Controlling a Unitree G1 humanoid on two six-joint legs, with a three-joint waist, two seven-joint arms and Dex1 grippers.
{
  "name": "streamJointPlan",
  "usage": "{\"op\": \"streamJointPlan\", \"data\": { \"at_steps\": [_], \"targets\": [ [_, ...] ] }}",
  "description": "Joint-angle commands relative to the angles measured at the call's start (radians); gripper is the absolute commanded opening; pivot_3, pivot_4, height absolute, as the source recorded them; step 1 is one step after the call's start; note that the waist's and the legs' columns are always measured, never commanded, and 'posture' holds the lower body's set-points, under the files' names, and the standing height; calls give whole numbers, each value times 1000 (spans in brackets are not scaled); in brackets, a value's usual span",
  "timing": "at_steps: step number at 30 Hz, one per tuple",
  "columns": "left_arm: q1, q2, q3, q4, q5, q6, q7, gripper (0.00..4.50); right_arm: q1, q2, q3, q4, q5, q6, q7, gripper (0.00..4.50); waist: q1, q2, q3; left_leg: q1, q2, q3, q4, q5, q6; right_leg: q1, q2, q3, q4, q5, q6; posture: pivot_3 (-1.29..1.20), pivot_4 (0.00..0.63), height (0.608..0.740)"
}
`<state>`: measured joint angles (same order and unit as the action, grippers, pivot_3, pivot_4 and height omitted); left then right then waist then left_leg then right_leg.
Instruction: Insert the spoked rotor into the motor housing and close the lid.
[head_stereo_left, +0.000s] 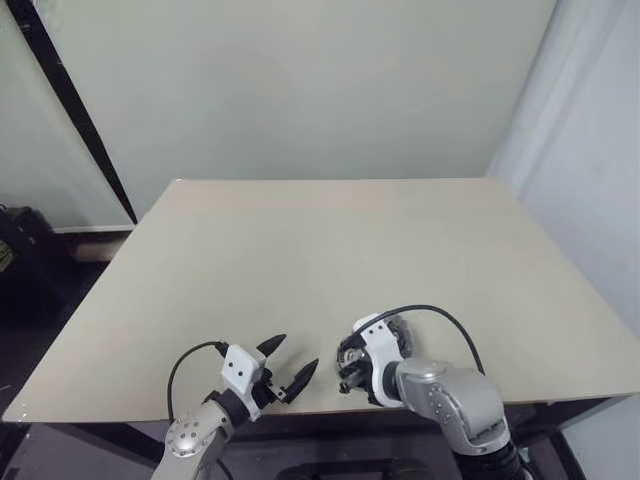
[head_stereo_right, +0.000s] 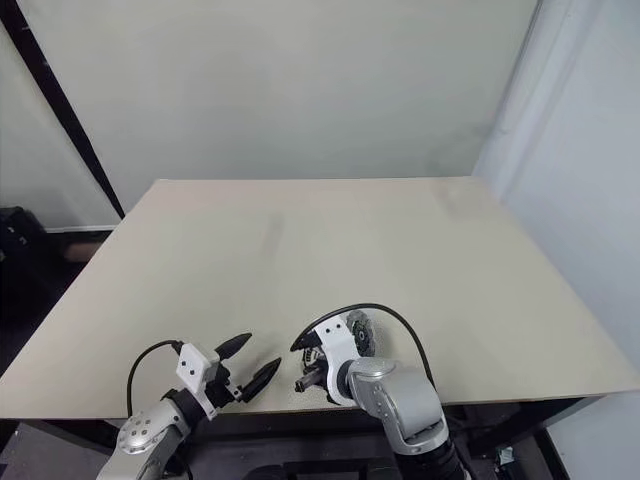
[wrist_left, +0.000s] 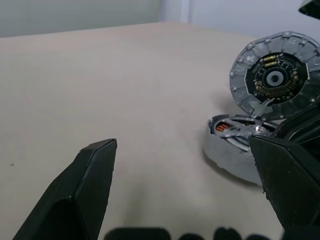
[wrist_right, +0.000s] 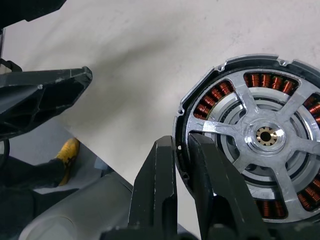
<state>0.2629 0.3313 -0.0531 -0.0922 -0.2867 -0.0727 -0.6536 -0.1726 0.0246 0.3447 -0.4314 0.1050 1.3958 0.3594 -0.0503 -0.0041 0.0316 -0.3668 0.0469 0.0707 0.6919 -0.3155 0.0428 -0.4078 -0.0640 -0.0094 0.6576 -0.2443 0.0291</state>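
The motor housing (wrist_right: 210, 100), dark-rimmed with copper windings, lies near the table's front edge. The shiny spoked rotor (wrist_right: 240, 125) sits inside it. My right gripper (wrist_right: 182, 142) is shut on the housing's rim, one finger on each side of the edge. The grey lid (wrist_left: 245, 75) stands upright at the edge of the housing (wrist_left: 230, 145), with its dark centre facing my left gripper. It also shows behind my right wrist as the lid (head_stereo_left: 402, 335). My left gripper (head_stereo_left: 296, 355) is open and empty, a short way left of the housing and apart from it.
The beige table (head_stereo_left: 300, 230) stretches away bare toward a pale wall. Its front edge runs just below both grippers. A black cable (head_stereo_left: 440, 315) loops from my right wrist. The left gripper's finger (wrist_right: 45, 95) hangs just inside the table's front edge.
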Motion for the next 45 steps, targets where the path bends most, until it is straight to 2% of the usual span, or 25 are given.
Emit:
{"op": "streamJointPlan", "data": {
  "at_steps": [1, 2, 4, 13, 20, 27, 31, 35, 40, 45],
  "targets": [
    [-10, 0, 10, -13, 5, -24, -1, 4500, -18, -12, 43, 9, 44, -30, 8, 85, 0, 0, 0, 0, 0, 0, 0, 0, 0, 0, 0, 0, 0, 0, 0, 0, 0, 740],
    [-9, 1, 11, -13, 5, -25, -1, 4500, -21, -21, 51, 8, 48, -35, 9, 799, 0, 0, 0, 1, 0, 0, 0, 0, 0, 0, 0, 0, 0, 0, 0, 0, 0, 740],
    [-8, 1, 11, -14, 5, -25, -1, 4500, -30, -51, 74, -7, 61, -46, 18, 1298, 1, 0, 0, 1, 0, 0, 0, 0, 0, -1, 0, 0, 0, 0, 0, 0, 0, 740],
    [-5, 4, 13, -17, 3, -22, -3, 4500, -85, -182, 117, -122, 116, -47, 44, 4478, 1, 0, 0, -1, -1, -1, 0, 0, 0, -1, -1, 0, 0, 0, 0, 0, 0, 740],
    [-5, 16, 17, -19, -4, -7, -8, 4500, -194, -282, 59, -251, 188, -90, 107, 4478, 1, 0, 0, -1, -1, -2, 0, 0, 0, -1, -1, 0, 0, 0, 0, 0, 0, 740],
    [-7, 22, 18, -21, -9, 2, -14, 4500, -294, -445, -14, -174, 71, -290, 55, 4478, 5, 0, 1, -1, -2, -2, 0, 0, 0, -1, -2, -2, -3, 0, 0, 0, 0, 740],
    [-6, 26, 19, -24, -12, 7, -18, 4500, -295, -623, 57, -92, -55, -413, 57, 4478, 5, 1, 1, -5, -2, -1, 0, 0, 0, -2, -3, -2, -3, 2, -3, 0, 0, 740],
    [-5, 31, 21, -28, -14, 10, -21, 4500, -271, -712, 124, -43, -118, -471, 83, 4478, 4, 1, 1, -9, -3, -1, 0, 1, 1, -6, -2, -2, -3, 3, -5, 0, 0, 740],
    [-4, 38, 23, -35, -17, 19, -25, 4500, -219, -707, 171, -38, -117, -483, 142, 4478, 5, 1, 1, -9, -2, -2, 0, 1, 1, -6, -1, -2, -3, 3, -4, 0, 0, 740],
    [-5, 42, 22, -43, -18, 27, -27, 4500, -162, -588, 158, -48, -52, -468, 169, 4478, 5, 1, 1, -9, -2, -2, 1, 1, 1, -5, -1, -2, -3, 0, 0, 0, 0, 740]
  ]
}}
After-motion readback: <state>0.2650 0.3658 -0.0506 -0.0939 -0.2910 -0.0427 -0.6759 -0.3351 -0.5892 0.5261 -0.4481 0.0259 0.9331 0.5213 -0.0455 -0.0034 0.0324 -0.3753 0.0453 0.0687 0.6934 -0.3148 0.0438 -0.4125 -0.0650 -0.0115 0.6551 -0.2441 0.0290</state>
